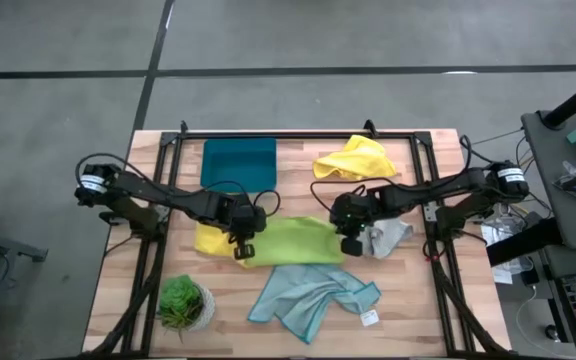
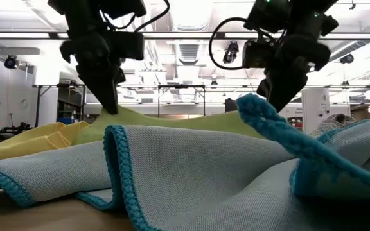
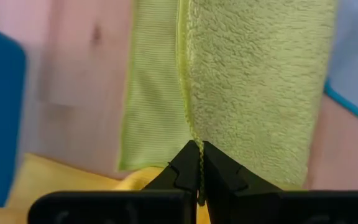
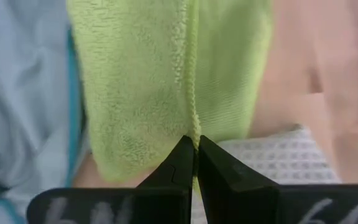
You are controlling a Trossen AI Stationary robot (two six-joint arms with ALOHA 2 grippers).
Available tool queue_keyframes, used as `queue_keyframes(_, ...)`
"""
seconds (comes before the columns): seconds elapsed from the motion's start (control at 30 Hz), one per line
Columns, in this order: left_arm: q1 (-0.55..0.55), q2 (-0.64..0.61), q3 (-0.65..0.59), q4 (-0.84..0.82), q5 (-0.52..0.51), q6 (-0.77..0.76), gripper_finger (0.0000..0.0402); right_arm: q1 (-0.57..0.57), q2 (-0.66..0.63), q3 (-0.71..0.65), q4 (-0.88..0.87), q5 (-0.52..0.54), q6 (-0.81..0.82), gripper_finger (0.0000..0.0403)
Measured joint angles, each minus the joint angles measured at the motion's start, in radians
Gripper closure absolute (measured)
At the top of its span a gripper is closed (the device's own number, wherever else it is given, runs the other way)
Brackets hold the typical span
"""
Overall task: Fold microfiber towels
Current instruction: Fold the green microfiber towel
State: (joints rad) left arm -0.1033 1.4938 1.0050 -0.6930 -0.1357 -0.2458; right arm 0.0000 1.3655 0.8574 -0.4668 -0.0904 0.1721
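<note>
A lime green towel [image 1: 288, 240] lies across the middle of the table, one end over a yellow towel [image 1: 206, 238]. My left gripper [image 1: 244, 250] is shut on its left end, and my right gripper [image 1: 351, 246] on its right end. The low view shows both ends raised a little under the left gripper [image 2: 111, 106] and the right gripper [image 2: 276, 102]. A light blue towel [image 1: 313, 295] lies rumpled nearer the front. A pale grey towel [image 1: 388, 236] sits by the right gripper. A second yellow towel [image 1: 356, 158] lies crumpled at the back. My left gripper pinches the green towel's stitched hem [image 3: 197, 152] at its left end between both fingers, slanting down from above. That end is lifted a little and the rest lies on the table. One layer or several, I cannot tell. My right gripper pinches the stitched hem [image 4: 195, 132] at the towel's right end between both fingers, slanting down from above. The end is raised slightly above the grey towel. The cloth runs between the two grippers with a slight sag.
A teal tray [image 1: 238, 163] stands at the back left. A small potted plant [image 1: 183, 303] stands at the front left corner. Bare wood shows at the front right of the table [image 1: 418, 310].
</note>
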Motion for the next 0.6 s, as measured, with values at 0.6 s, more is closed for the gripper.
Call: queue_keyframes(0.6, 0.032, 0.014, -0.037, 0.018, -0.074, 0.018, 0.0402, -0.042, 0.008, 0.000, 0.019, 0.062, -0.042, 0.0394)
